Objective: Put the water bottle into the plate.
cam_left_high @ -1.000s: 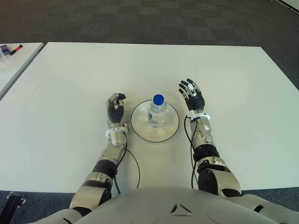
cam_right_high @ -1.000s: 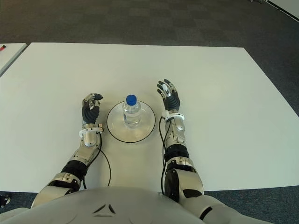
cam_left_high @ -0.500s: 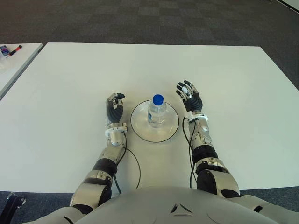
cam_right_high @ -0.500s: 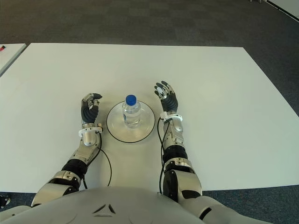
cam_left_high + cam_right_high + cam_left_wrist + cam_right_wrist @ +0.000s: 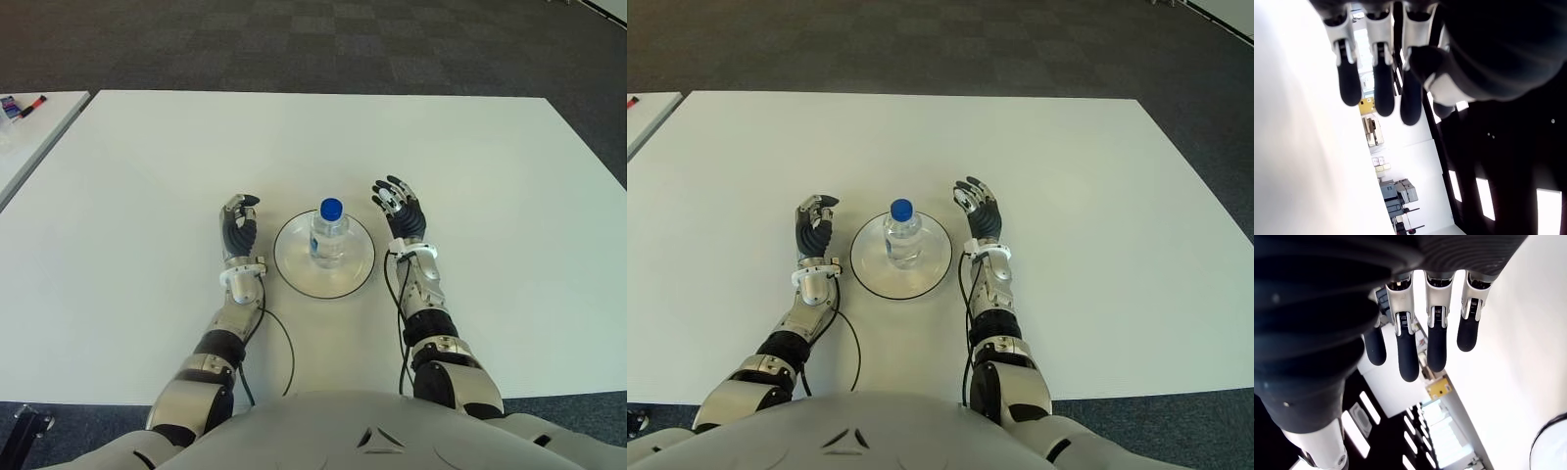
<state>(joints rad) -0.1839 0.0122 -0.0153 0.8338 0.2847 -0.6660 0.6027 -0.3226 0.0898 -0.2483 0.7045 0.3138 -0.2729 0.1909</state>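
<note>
Two hands flank the work, and neither has hold of anything. Going left to right: the left hand [image 5: 240, 224] shows beside the plate's left edge, palm turned inward, its fingers [image 5: 1376, 93] loosely curled with the thumb folded toward them, closed on nothing. Just to the right of that hand sits the plate [image 5: 299, 273], a white round dish with a dark rim, on the white table [image 5: 147, 157]. The water bottle [image 5: 329, 235] stands upright on the plate, blue cap up, roughly midway between the two hands and clear of both. Right of the bottle, the right hand [image 5: 400, 208] is raised beside the plate's right edge, slightly farther from the robot's body than the left hand. Its fingers [image 5: 1435, 340] are extended and slightly spread, palm toward the bottle, empty.

Judging by how things lie, the placing step looks finished: the bottle is already in the plate and free of any grasp. What remains seems only slight, so the next move calls for curling the right hand's fingers where it is, without brushing the bottle or nudging the plate.
</note>
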